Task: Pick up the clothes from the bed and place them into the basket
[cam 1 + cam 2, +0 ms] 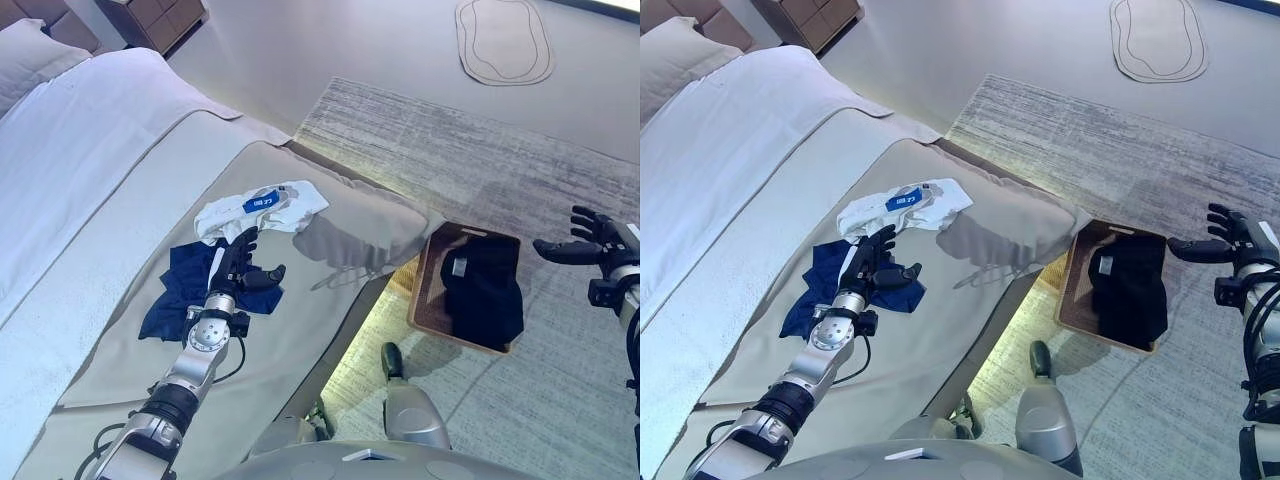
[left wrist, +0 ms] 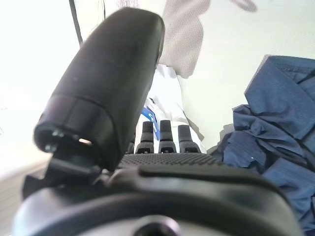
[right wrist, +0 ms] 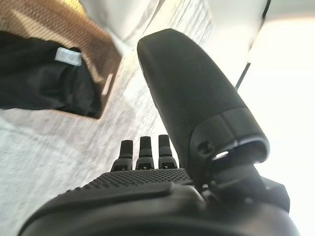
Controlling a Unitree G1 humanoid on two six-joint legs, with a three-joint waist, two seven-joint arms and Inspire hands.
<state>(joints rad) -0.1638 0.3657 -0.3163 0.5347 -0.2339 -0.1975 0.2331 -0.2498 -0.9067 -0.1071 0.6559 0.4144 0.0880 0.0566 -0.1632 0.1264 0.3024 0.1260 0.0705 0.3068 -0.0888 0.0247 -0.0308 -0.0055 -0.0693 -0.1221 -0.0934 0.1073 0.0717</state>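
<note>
Clothes are lying on the bed (image 1: pixel 120 200) in two pieces: a crumpled navy blue garment (image 1: pixel 185 290) nearer the robot, and a white garment (image 1: pixel 262 210) with a blue patch just beyond it, the two touching or nearly so. The left hand (image 1: pixel 240 268) is hovering low over the blue garment's far edge, its fingers (image 2: pixel 166 135) stretched out and relaxed toward the white piece, the thumb apart, nothing grasped. Off the bed's side, on the grey rug (image 1: pixel 480 150), a brown basket (image 1: pixel 425 290) is sitting with a black garment (image 1: pixel 485 290) filling most of it. The right hand (image 1: pixel 585 240) is hanging in the air beside the basket, fingers spread loose and empty. Farther away, a pale oval mat (image 1: pixel 503 40) is lying on the floor.
</note>
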